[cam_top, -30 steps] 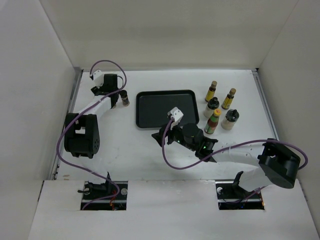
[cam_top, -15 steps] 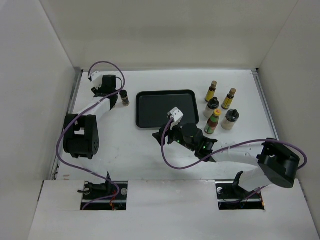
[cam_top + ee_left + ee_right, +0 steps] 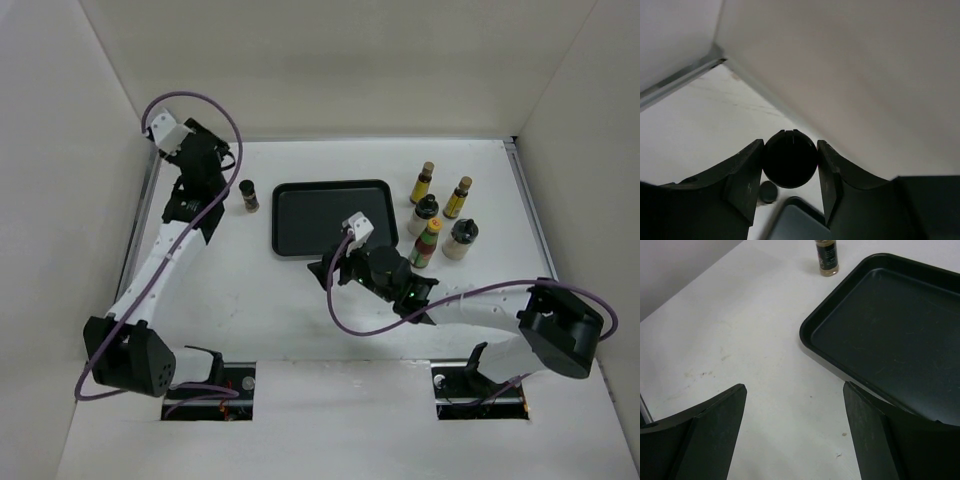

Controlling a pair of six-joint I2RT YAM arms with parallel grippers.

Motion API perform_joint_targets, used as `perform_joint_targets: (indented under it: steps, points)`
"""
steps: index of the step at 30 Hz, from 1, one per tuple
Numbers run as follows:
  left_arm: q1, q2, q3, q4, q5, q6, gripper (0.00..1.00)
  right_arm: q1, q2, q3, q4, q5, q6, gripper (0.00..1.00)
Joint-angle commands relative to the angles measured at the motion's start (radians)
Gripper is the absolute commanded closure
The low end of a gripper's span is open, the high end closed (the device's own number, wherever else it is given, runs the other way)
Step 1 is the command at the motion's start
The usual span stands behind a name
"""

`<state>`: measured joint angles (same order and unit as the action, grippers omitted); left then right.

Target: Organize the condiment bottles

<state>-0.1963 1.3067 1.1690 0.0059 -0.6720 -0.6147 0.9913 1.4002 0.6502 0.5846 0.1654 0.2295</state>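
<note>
White worktop (image 3: pixel 260 290) enclosed by pale walls, seen from above and from both wrists. The left fingers (image 3: pixel 747 175) are pinching a black-capped jar (image 3: pixel 790 159) by its sides and holding it in the air near the far left corner of the enclosure. Below it, a second dark jar (image 3: pixel 247 196) is standing upright on the worktop, just beside the left edge of the black tray (image 3: pixel 320 215) but apart from it. The right fingers (image 3: pixel 715 425) are spread wide and hovering over the worktop at the tray's near left corner. To the right of the tray, five bottles are standing upright in a close cluster. The first brown bottle (image 3: pixel 423 182) and the second brown bottle (image 3: pixel 458 197) are occupying the far row. The first whitish bottle (image 3: pixel 424 214) is standing nearer. The green-red bottle (image 3: pixel 425 243) is sitting just in front of it, and the second whitish bottle (image 3: pixel 461 238) is standing beside that on the right.
</note>
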Motion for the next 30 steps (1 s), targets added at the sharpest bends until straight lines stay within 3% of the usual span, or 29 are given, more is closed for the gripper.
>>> perform_joint_targets:
  steps: [1, 6, 12, 30]
  points:
    - [-0.108, 0.020, 0.064, 0.057, 0.026, 0.035, 0.73, -0.018, -0.043, -0.015, 0.073, 0.052, 0.018, 0.15]
    - [-0.257, 0.156, 0.101, 0.092, 0.035, 0.035, 0.73, -0.049, -0.079, -0.038, 0.081, 0.088, 0.030, 0.14]
    - [-0.332, 0.331, 0.136, 0.126, 0.037, 0.033, 0.73, -0.096, -0.104, -0.063, 0.089, 0.108, 0.054, 0.14]
    - [-0.321, 0.560, 0.133, 0.172, -0.006, 0.095, 0.73, -0.118, -0.112, -0.072, 0.089, 0.105, 0.067, 0.12]
